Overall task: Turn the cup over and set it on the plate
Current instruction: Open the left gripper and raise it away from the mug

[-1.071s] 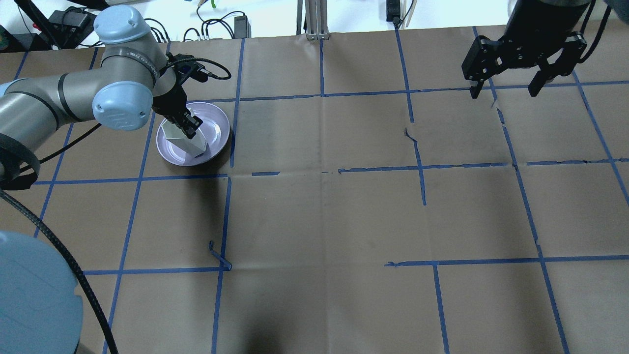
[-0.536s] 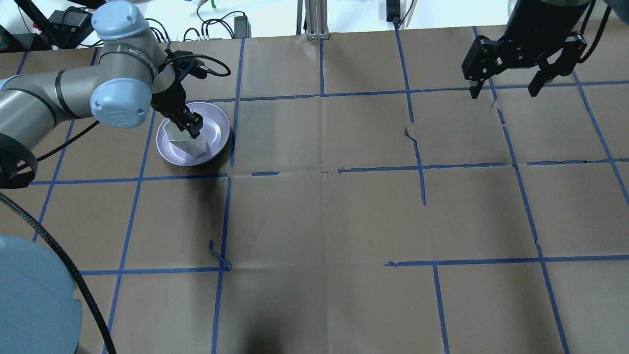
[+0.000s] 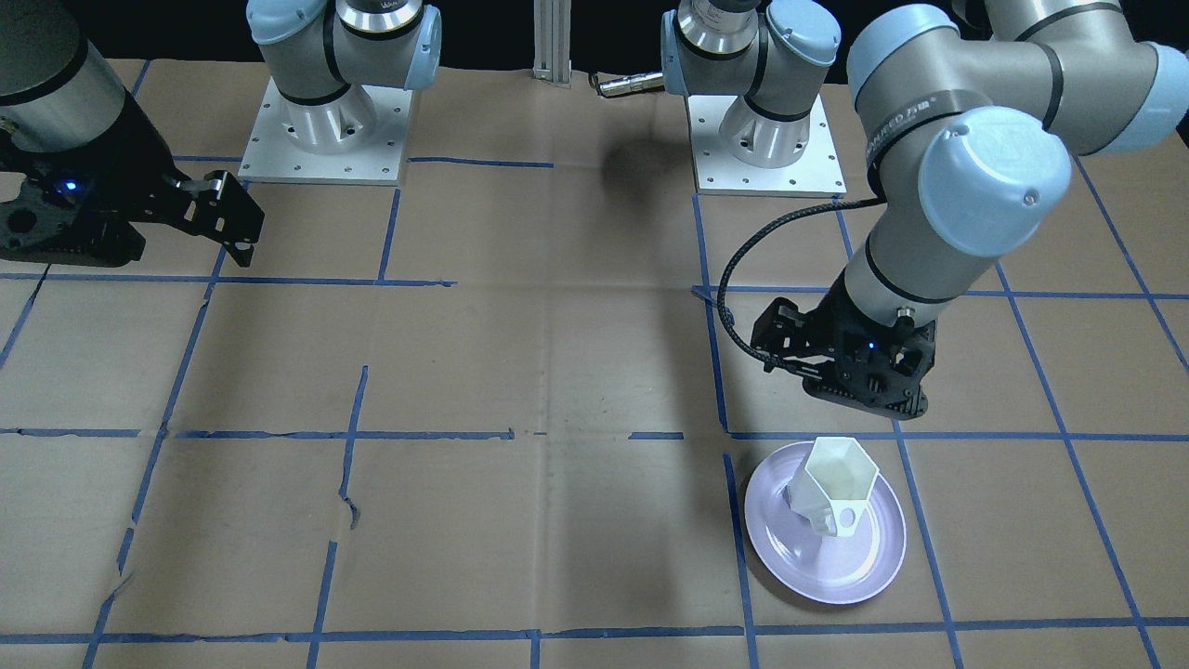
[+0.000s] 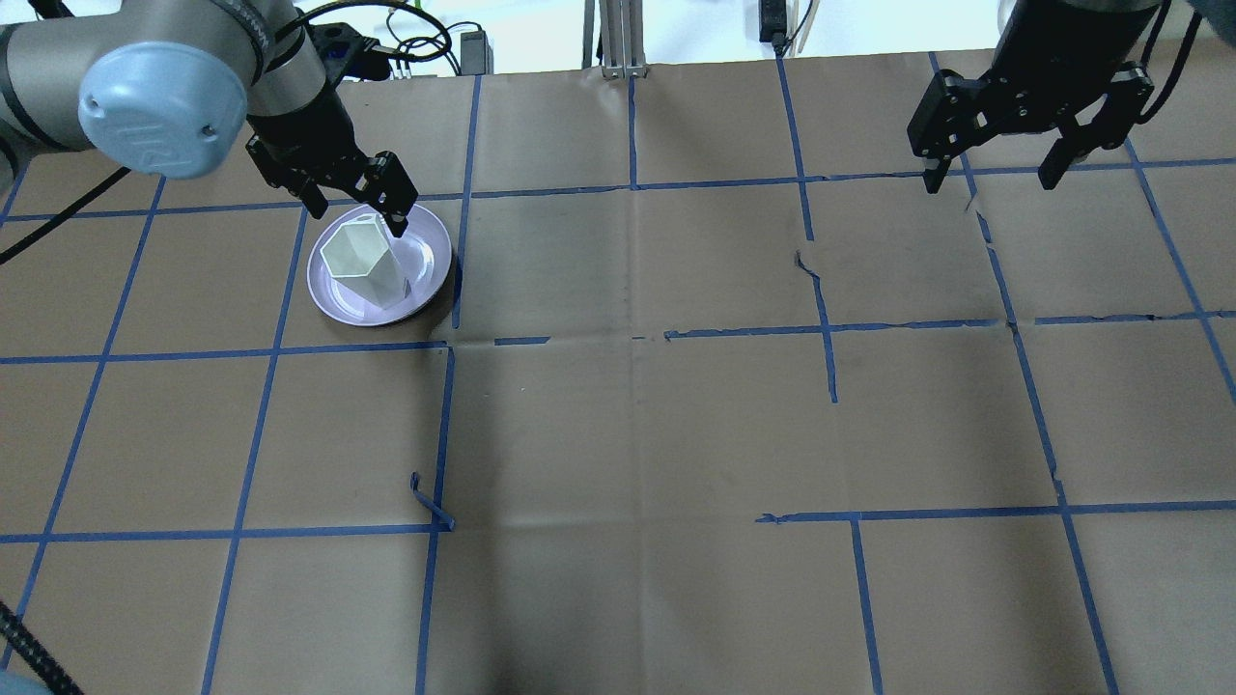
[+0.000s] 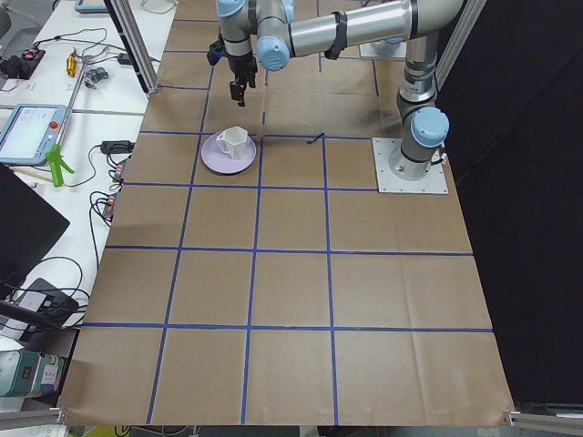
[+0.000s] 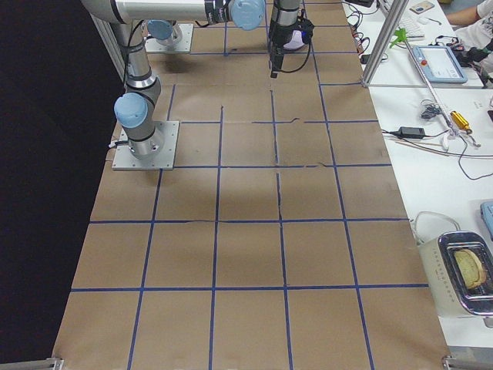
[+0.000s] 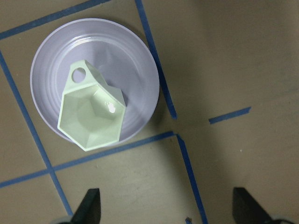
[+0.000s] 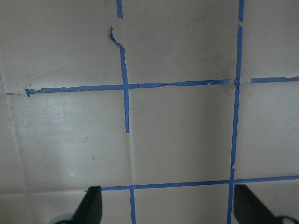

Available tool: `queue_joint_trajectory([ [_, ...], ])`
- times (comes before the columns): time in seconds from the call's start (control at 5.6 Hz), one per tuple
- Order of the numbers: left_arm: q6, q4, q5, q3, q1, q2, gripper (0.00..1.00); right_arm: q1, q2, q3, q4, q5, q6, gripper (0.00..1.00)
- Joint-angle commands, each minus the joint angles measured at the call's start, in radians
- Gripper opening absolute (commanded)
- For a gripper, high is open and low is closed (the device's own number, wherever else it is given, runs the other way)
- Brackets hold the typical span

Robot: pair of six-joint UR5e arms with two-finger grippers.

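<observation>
The brown paper tabletop [image 4: 628,434] nearest the robot is marked with a grid of blue tape, with one loose curl of tape [image 4: 430,502] lifting from a line.

Beyond that, on the robot's left, the cup [image 4: 359,261] stands mouth up on the plate [image 4: 435,253]. It sits a little off centre, with its handle turned away from the robot. A second ago the left claw [image 4: 355,205] was down over the plate, clamped on the top of the cup. Now it has let go and risen, and it hangs above the cup's near side with its fingers apart, touching nothing.

This looks like the release. The cup is flipped and set down, so the task seems all but done, with only the arm's retreat left. The cup has not shifted since the claw opened, so it seems steady.

Well apart on the robot's right, the right claw [image 4: 991,181] hovers over the paper with its fingers spread, holding nothing, where it was before. Nothing stands in the left claw's way upward. Cables [image 4: 425,48] lie past the far edge.
</observation>
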Motion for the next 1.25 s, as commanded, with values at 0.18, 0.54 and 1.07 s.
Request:
queue_joint_trajectory([
  [0.18, -0.139, -0.114, -0.02, 0.014, -0.044, 0.135, 0.98, 0.0, 0.0, 0.0, 0.0, 0.0, 0.0, 1.0],
  [0.54, -0.172, -0.115, -0.017, 0.004, -0.049, 0.155, 0.98, 0.0, 0.0, 0.0, 0.0, 0.0, 0.0, 1.0],
  [1.07, -0.171, -0.108, -0.017, -0.007, -0.049, 0.168, 0.98, 0.0, 0.0, 0.0, 0.0, 0.0, 0.0, 1.0],
])
